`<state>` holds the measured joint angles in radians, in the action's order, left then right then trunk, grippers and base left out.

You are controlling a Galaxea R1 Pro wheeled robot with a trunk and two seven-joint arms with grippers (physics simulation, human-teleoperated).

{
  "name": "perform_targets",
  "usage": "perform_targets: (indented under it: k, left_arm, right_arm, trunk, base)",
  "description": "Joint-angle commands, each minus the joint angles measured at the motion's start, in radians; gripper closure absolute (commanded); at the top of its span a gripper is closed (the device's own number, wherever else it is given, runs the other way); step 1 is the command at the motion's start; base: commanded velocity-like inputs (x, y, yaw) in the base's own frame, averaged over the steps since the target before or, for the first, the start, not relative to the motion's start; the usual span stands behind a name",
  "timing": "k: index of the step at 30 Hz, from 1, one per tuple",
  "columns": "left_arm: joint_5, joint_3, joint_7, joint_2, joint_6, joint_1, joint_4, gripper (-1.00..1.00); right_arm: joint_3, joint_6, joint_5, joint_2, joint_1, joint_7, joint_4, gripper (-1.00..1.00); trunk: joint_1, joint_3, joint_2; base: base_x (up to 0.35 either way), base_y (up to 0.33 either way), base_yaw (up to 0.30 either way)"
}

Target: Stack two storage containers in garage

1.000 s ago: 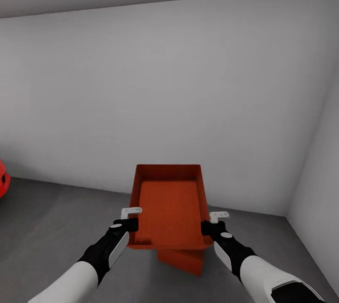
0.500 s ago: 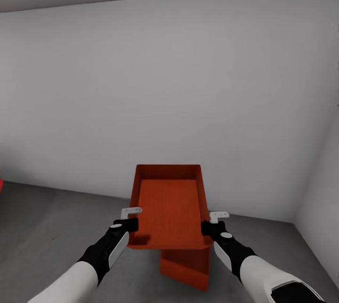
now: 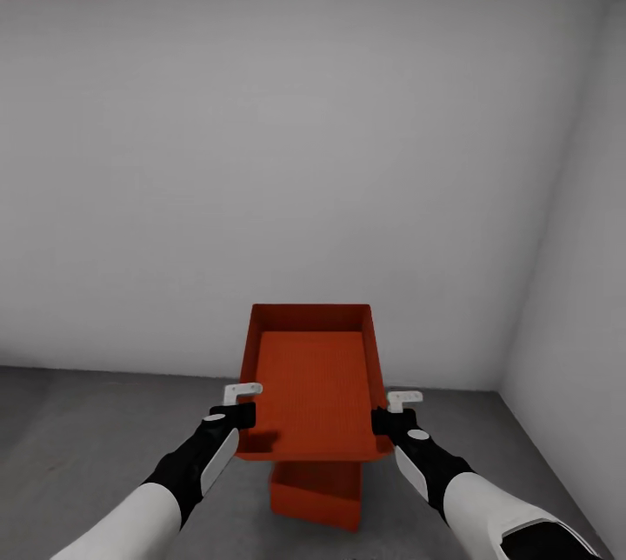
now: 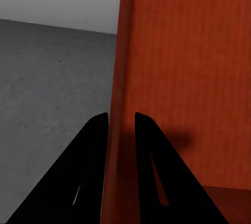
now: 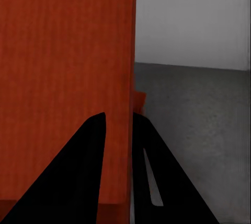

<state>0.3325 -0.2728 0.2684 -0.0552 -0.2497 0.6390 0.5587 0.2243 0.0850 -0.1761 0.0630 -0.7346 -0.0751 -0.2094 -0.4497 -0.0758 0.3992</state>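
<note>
Head view: robot faced a corner of the garage, w/ plain pale grey walls [image 3: 287, 169] & dark grey concrete floor [image 3: 96, 421]. An orange-red topless rectangular bin [image 3: 313, 386] was held up in the air at 6 o'clock in the view, open side up, long axis running away from the robot. Left claw [image 3: 236, 410] was clamped on the bin's left side wall near its close corner; right claw [image 3: 393, 414] was clamped on the right side wall, opposite. Both arms reached fwd, roughly level w/ each other.

Directly beneath it, a second orange-red bin [image 3: 315, 495] sat on the floor, partly hidden by the held one, not touching it as far as could be told.

Left wrist view: left claw [image 4: 121, 130] had one black finger each side of the held bin's wall [image 4: 178, 78], closed onto it. Right wrist view: right claw [image 5: 119, 130] gripped the opp. wall [image 5: 68, 67] the same way; a sliver of the lower bin [image 5: 139, 100] showed past it, over floor [image 5: 198, 125].
</note>
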Motion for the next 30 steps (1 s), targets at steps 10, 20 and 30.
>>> perform_targets:
  k: [10,20,30]
  left_arm:
    - [-0.020,0.015,0.015,0.009,0.055,0.001,0.004,1.00]
    - [-0.020,0.016,0.015,0.009,0.055,0.001,0.005,1.00]
    - [-0.020,0.015,0.015,0.009,0.055,0.001,0.005,1.00]
  right_arm:
    - [-0.005,0.004,-0.015,-0.002,0.000,-0.006,0.004,1.00]
    - [-0.005,0.004,-0.015,-0.004,0.000,-0.005,0.004,1.00]
    - [-0.005,0.005,-0.015,-0.003,0.000,-0.006,0.004,1.00]
  trunk:
    - [0.000,0.000,0.001]
    - [0.000,0.000,0.001]
    - [0.000,0.000,0.001]
  base:
    - [0.019,0.015,-0.275]
    - [0.225,0.198,-0.029]
    - [0.080,0.069,-0.002]
